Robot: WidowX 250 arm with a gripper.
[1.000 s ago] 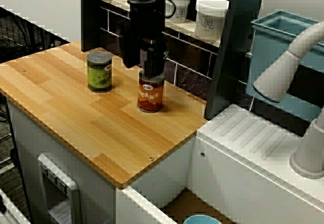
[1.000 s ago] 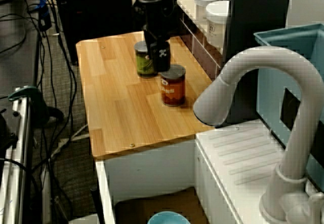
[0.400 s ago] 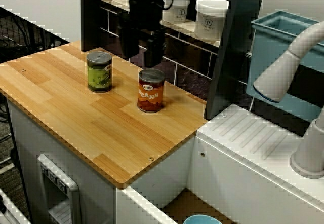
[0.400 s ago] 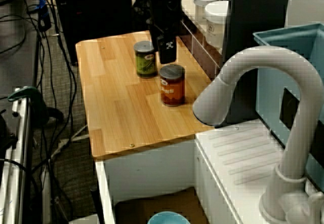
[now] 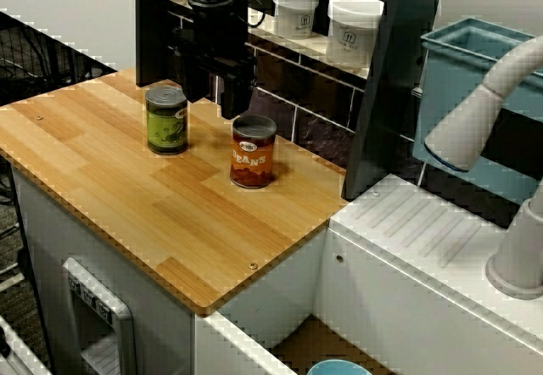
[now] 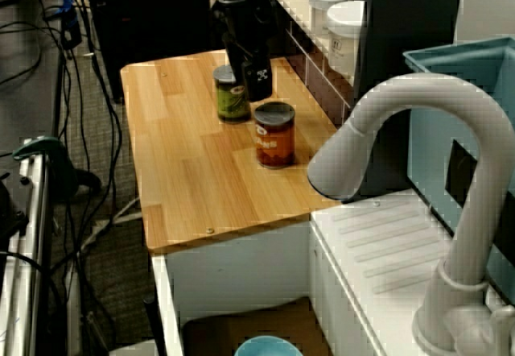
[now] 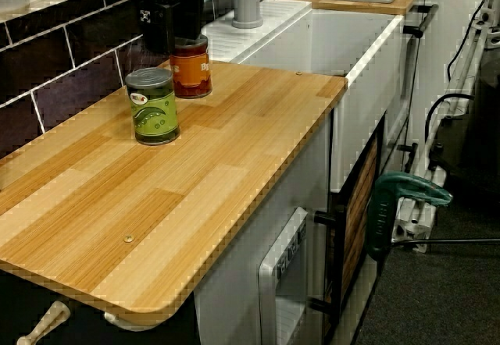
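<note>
The hand (image 5: 215, 97) points straight down, spread wide and empty, hovering between the green can (image 5: 166, 119) and beans can (image 5: 253, 151).

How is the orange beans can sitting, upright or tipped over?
Upright. The orange beans can stands on its base on the wooden counter, flat lid facing up and label reading level in all three views.

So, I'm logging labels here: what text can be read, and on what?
"BEANS" on the orange can.
The green can: label too blurred to read.
The white jars: dark marks too small to read.
</note>
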